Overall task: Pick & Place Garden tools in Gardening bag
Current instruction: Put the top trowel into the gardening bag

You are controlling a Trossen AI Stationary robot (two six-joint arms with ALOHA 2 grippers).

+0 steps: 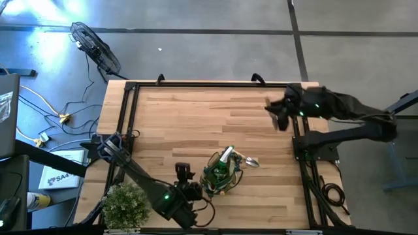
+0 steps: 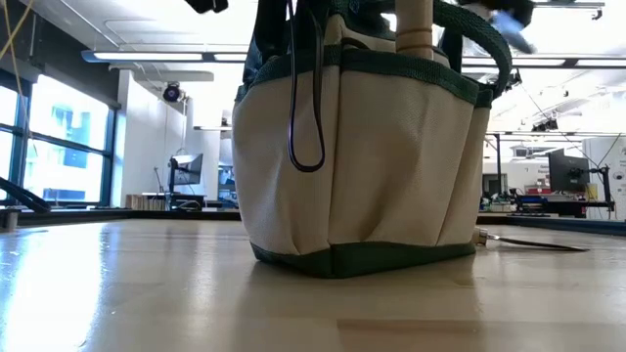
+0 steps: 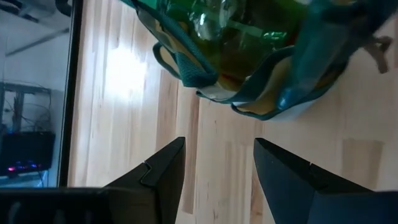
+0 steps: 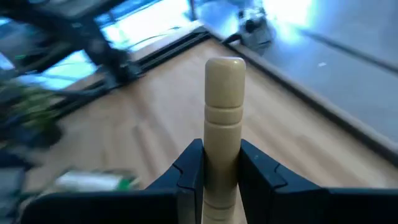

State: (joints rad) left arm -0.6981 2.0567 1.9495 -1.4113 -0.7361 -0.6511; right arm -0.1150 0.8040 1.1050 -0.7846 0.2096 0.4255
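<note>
The olive-tan gardening bag (image 1: pixel 221 173) with green trim stands on its base near the table's front edge. It fills the low view (image 2: pixel 362 166), with a wooden handle (image 2: pixel 416 29) sticking up out of it. A metal tool (image 1: pixel 251 162) lies on the table against the bag's right side. My left gripper (image 1: pixel 185 173) is open and empty just left of the bag; the bag shows ahead of it (image 3: pixel 261 68). My right gripper (image 1: pixel 275 116) is above the table's far right part, shut on a wooden-handled tool (image 4: pixel 224 106). My right gripper pinches the tool's wooden handle (image 4: pixel 222 158) between its two fingers, below its grooved ring. The handle runs across the fingers, and its rounded free end (image 4: pixel 225 65) points away from the gripper. The tool's metal part is hidden behind the gripper.
A bushy green plant (image 1: pixel 127 205) stands at the table's front left corner beside my left arm. Black frame rails (image 1: pixel 127 124) run along the table's left, far and right edges. Bare wood lies between the bag and the far edge.
</note>
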